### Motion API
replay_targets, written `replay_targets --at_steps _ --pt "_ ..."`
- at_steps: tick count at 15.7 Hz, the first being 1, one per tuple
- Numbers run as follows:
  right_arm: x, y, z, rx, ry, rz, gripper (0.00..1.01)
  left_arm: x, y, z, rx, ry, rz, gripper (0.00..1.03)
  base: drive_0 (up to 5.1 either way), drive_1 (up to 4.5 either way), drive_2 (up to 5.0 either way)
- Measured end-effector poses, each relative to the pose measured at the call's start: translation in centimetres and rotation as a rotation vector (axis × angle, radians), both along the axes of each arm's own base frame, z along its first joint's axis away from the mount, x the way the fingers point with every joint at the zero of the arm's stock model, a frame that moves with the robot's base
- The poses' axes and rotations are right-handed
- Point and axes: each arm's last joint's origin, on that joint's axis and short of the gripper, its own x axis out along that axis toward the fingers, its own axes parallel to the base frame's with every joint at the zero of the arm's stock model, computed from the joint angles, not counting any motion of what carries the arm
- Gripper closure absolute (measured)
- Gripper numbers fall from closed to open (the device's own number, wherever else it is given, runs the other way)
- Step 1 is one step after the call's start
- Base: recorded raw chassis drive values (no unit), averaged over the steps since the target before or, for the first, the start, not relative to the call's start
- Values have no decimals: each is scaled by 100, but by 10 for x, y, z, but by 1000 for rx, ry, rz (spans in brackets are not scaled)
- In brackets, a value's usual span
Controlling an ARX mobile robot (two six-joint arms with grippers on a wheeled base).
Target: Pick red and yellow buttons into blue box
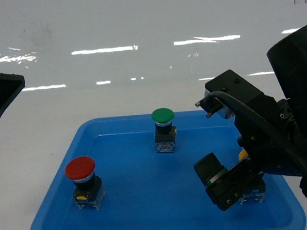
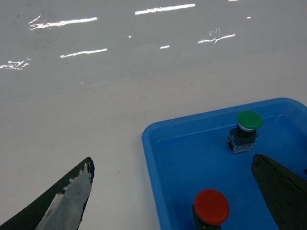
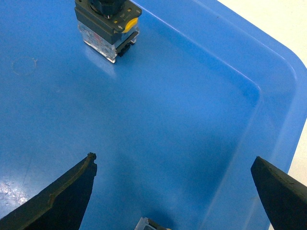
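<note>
Head view: sitting untouched at the tray's (image 1: 127,229) left, red button (image 1: 80,169); hiding behind the released right pincer (image 1: 227,181), yellow button (image 1: 243,154). Left wrist: hovering released over the desk (image 2: 96,124). Right wrist: nothing being grasped. No box showing; both picks remaining.

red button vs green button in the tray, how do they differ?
Cap colour: the red button has a red mushroom cap, the green button a green one. Place: in the head view the red button sits near the left wall of the blue tray, the green button at the back, near the middle. From the head camera the red cap looks larger, perhaps only because it is nearer. Both stand upright on clear bases, untouched by either pincer.
</note>
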Motion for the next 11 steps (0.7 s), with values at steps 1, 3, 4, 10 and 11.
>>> replay_targets --at_steps 1,3,4,10,11 --pt "-1 3 0 -1 -2 9 3 0 0 0 0 0 0 5 0 0 0" --pt "-5 9 -1 1 -10 26 4 0 0 0 0 0 0 5 0 0 0" --pt "-6 10 -3 2 -2 26 13 0 0 0 0 0 0 5 0 0 0" --pt "-24 12 -9 -11 -12 -6 73 0 0 0 0 0 0 5 0 0 0" --pt "-26 11 -9 -4 -20 -14 73 0 0 0 0 0 0 5 0 0 0"
